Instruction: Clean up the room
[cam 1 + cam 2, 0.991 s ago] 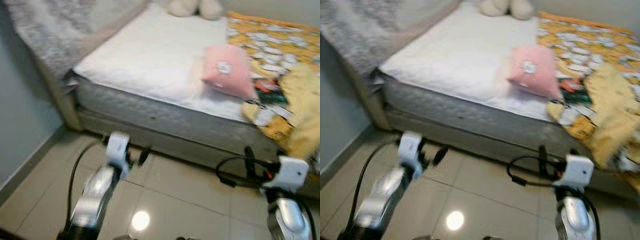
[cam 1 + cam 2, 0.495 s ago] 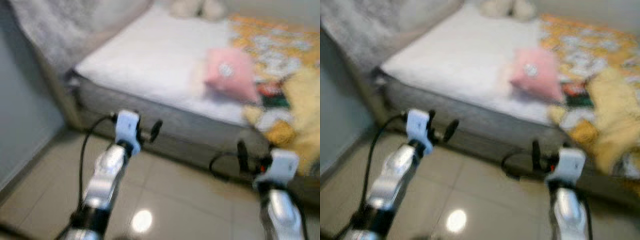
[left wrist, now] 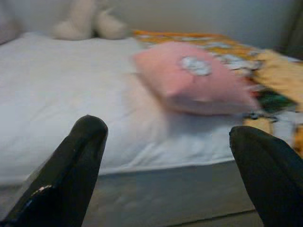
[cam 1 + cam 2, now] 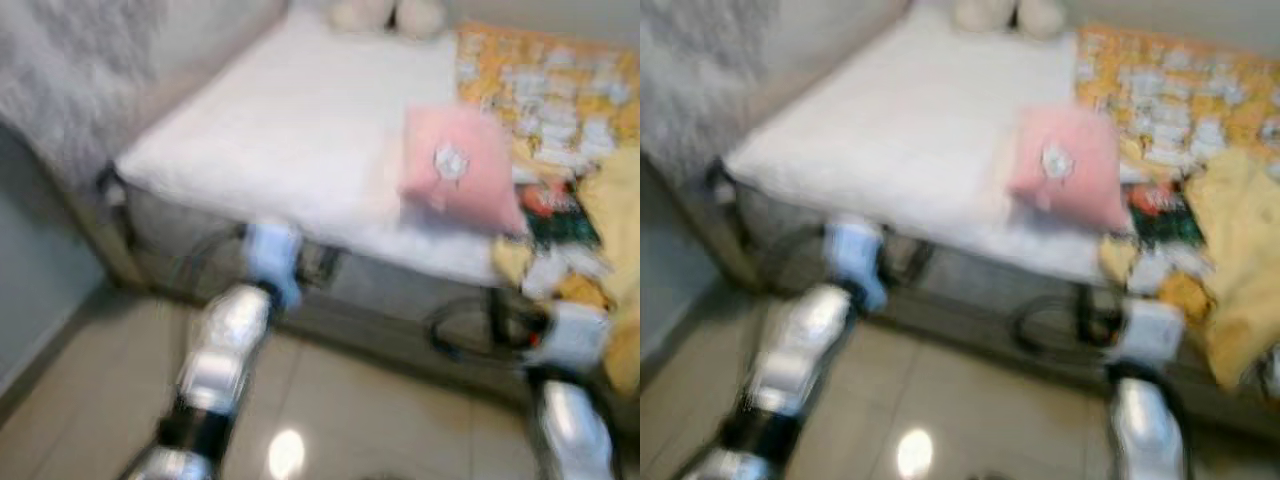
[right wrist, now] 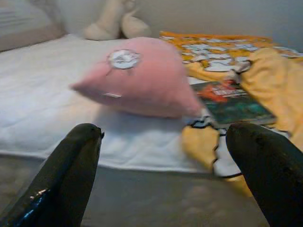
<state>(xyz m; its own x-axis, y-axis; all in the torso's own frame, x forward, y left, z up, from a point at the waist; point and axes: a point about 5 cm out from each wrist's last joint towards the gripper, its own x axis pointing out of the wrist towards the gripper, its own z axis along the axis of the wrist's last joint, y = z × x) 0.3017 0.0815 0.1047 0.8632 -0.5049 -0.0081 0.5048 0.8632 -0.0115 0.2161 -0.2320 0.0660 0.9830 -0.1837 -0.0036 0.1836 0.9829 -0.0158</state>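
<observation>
Pink pillow (image 4: 458, 168) lies on the bed (image 4: 290, 130) ahead of and between the left gripper (image 3: 165, 175) and right gripper (image 5: 165, 170), both spread wide and empty, closer to the mattress edge than a second ago, so the approach is under way, grasp not begun.

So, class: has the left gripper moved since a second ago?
Yes. The left gripper has risen from over the floor tiles to the mattress edge, nearer the pink pillow.
</observation>
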